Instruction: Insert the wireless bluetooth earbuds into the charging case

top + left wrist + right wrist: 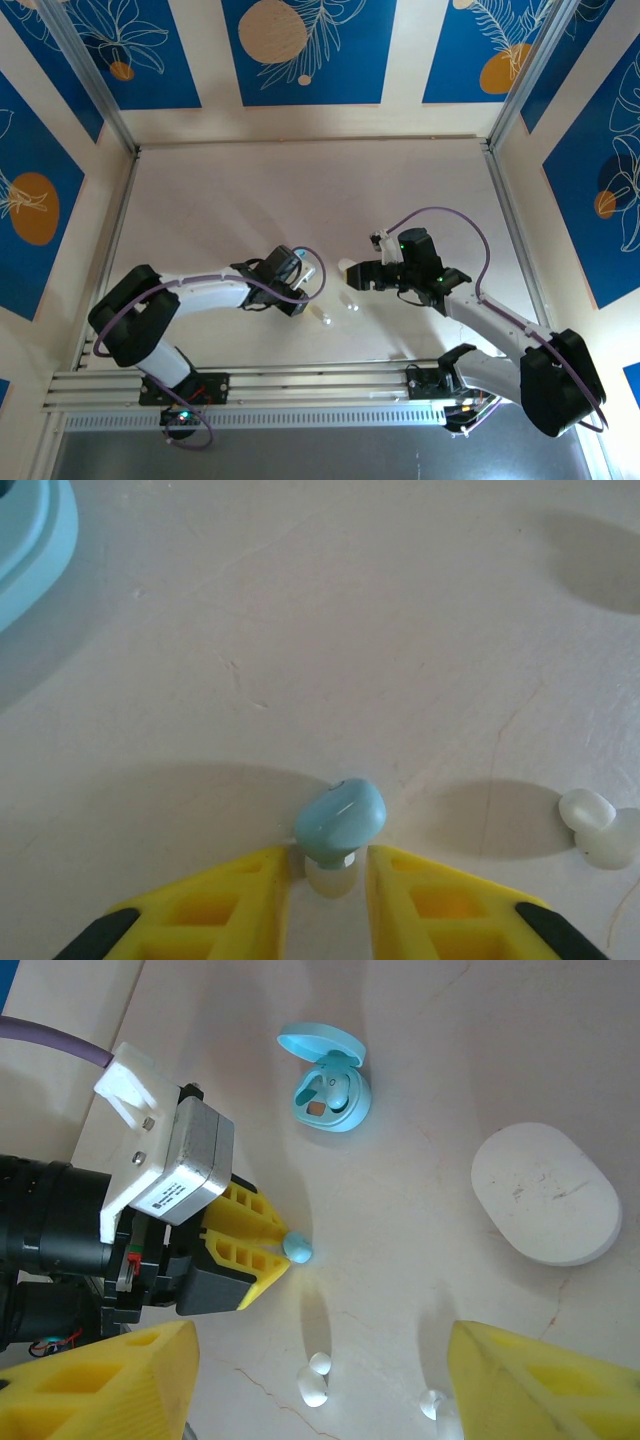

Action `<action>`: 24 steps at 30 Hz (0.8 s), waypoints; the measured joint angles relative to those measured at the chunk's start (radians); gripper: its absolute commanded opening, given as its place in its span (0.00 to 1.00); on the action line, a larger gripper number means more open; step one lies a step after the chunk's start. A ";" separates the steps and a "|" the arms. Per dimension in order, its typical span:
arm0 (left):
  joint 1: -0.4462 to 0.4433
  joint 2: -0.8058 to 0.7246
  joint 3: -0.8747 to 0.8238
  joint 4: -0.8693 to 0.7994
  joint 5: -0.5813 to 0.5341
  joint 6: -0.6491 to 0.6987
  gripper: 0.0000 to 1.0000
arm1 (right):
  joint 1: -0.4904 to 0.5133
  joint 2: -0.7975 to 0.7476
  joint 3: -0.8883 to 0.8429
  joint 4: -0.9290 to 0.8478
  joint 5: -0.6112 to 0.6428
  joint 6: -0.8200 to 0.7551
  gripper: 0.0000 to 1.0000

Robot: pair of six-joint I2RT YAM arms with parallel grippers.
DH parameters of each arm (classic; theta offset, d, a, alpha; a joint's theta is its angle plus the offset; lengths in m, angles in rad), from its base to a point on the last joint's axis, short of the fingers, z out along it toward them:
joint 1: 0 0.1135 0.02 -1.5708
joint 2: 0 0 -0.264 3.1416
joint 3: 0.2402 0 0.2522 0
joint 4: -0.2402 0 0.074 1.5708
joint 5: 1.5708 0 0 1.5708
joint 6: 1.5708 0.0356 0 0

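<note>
**A:** What is at your left pincer?

**B:** My left pincer [330, 868] is part open around a pale blue earbud [341, 818]. It's right at my fingertips, not yet pinched, and its rounded body pokes out just past them, low over the table [330, 630].

**A:** And the case it belongs in?

**B:** The pale blue case [327, 1085] lies ahead of that pincer and off to its left, well apart from the bud. Its lid is hinged open. I cannot tell whether its wells are filled.

**A:** Anything else close to that hand?

**B:** A white earbud [590, 823] lies on the table off to the pincer's right, near it but not touching.

**A:** What about the right side?

**B:** My right pincer [322, 1345] stands with its fingers wide apart and nothing between the pads. It faces my left pincer, hanging above the table. From that wrist the white earbud sits below the gap between my fingers. A second white earbud [435, 1405] lies close to the finger on that view's right.

**A:** Is there another case?

**B:** Yes, a white case [545, 1195] with its lid shut. It lies flat ahead of my right pincer, to the right in that wrist's view, apart from the blue one.
</note>
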 measured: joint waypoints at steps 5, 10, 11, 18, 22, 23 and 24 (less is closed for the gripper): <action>-0.003 0.003 0.002 0.000 -0.012 0.000 0.21 | 0.000 0.000 0.000 0.000 0.000 0.000 0.67; -0.005 0.003 0.002 -0.001 -0.023 0.000 0.19 | 0.000 0.000 0.000 0.000 0.000 0.000 0.67; -0.005 0.003 0.002 -0.001 -0.023 0.000 0.18 | 0.000 0.000 0.000 0.000 0.000 0.000 0.67; -0.014 -0.061 -0.012 0.022 -0.022 0.000 0.16 | 0.000 0.000 0.000 0.000 -0.003 0.001 0.67; -0.015 -0.145 -0.044 0.048 -0.023 -0.002 0.16 | -0.001 0.012 0.006 0.000 -0.019 0.013 0.67; -0.016 -0.163 -0.052 0.054 -0.023 -0.002 0.16 | -0.001 0.021 0.012 0.000 -0.024 0.019 0.67; -0.016 -0.178 -0.059 0.060 -0.024 -0.003 0.16 | -0.001 0.033 0.019 0.000 -0.032 0.024 0.67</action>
